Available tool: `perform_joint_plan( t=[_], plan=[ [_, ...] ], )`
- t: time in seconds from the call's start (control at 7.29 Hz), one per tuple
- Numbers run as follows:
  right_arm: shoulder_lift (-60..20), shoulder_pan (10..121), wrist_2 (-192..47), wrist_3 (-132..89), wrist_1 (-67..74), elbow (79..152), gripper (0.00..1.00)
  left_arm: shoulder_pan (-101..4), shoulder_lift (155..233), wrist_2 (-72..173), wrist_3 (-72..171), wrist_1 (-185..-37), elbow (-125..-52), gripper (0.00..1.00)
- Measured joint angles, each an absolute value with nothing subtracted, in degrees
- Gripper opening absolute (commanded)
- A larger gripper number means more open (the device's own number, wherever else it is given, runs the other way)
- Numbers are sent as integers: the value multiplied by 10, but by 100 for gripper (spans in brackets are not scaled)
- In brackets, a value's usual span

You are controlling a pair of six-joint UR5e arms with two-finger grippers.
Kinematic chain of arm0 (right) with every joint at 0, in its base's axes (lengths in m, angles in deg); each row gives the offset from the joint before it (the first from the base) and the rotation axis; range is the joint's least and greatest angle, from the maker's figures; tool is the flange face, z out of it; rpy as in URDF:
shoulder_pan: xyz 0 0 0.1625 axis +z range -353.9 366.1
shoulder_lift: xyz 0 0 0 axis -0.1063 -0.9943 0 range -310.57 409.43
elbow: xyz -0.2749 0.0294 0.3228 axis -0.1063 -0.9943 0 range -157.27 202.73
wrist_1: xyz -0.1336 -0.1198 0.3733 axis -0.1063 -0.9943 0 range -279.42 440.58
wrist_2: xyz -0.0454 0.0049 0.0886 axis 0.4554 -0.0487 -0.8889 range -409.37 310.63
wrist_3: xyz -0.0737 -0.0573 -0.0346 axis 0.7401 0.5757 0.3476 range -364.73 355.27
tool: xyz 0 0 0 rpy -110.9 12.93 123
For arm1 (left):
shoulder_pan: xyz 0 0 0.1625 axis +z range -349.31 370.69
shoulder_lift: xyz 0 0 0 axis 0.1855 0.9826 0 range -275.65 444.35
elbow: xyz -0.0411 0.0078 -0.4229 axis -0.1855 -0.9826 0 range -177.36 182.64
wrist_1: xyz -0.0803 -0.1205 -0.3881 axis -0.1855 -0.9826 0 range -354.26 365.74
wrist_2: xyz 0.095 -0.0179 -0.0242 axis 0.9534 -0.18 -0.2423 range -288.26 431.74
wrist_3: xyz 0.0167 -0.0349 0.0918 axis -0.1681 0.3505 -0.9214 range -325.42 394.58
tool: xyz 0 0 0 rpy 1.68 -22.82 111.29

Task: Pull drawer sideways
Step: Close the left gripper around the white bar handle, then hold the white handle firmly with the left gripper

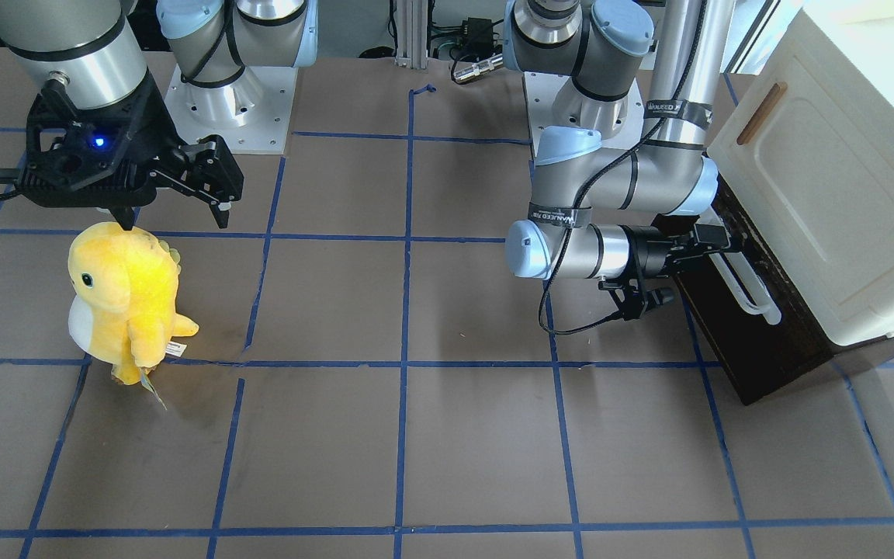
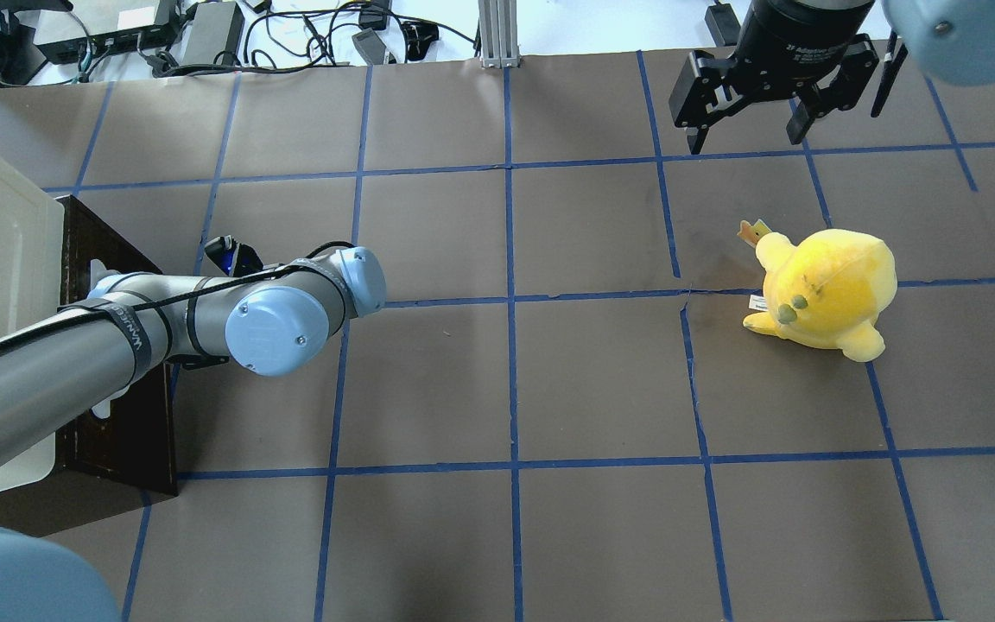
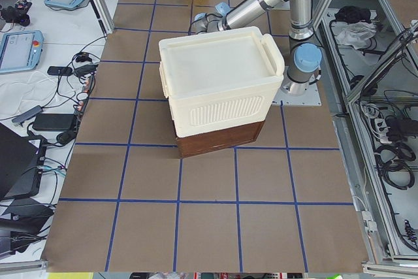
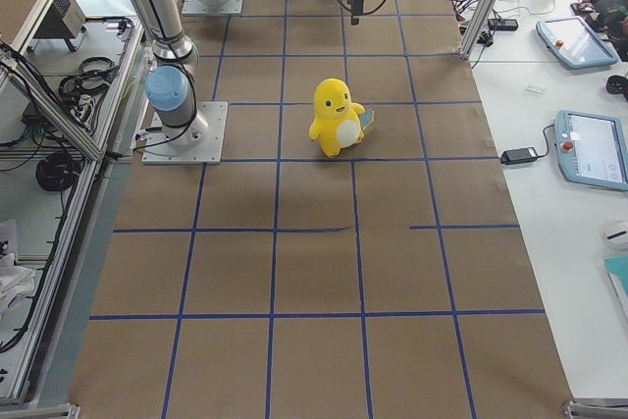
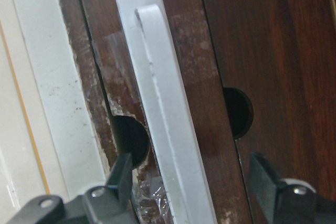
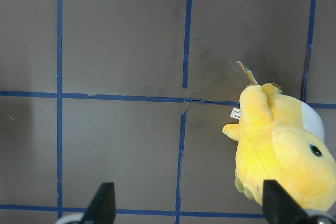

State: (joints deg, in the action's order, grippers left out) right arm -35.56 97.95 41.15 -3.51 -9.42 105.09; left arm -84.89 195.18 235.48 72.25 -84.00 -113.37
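Note:
The drawer (image 1: 757,341) has a dark brown wooden front and a long white bar handle (image 1: 743,286), and sits at the foot of the cream cabinet. My left gripper (image 1: 719,247) reaches sideways to the handle. In the left wrist view the handle (image 5: 163,108) runs between the two fingers (image 5: 123,174), with a gap on each side, so my left gripper (image 5: 191,174) is open around it. My right gripper (image 1: 175,213) hangs open and empty above the table, far from the drawer; it also shows in the overhead view (image 2: 745,138).
The cream panelled cabinet body (image 1: 827,178) with a small brown handle (image 1: 761,114) stands over the drawer on the table. A yellow plush toy (image 1: 125,299) stands upright below my right gripper. Blue tape lines grid the brown table.

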Motion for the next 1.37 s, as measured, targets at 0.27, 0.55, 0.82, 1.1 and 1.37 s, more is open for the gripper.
perform_joint_plan(
  t=[0.27,0.55,0.82,1.1,1.37],
  plan=[
    [-356,979,412,-35,-94,1051,100,-849,1952,2360,723,-840,-1134,68],
    [-356,979,412,-35,-94,1051,100,-848,1952,2362,723,-840,-1134,56],
    [-356,979,412,-35,-94,1051,100,-848,1953,2363,723,-840,-1134,44],
    [-356,979,412,-35,-94,1051,100,-848,1953,2363,722,-840,-1134,42],
    [-356,979,412,-35,-94,1051,100,-848,1954,2363,723,-840,-1134,33]
  ],
)
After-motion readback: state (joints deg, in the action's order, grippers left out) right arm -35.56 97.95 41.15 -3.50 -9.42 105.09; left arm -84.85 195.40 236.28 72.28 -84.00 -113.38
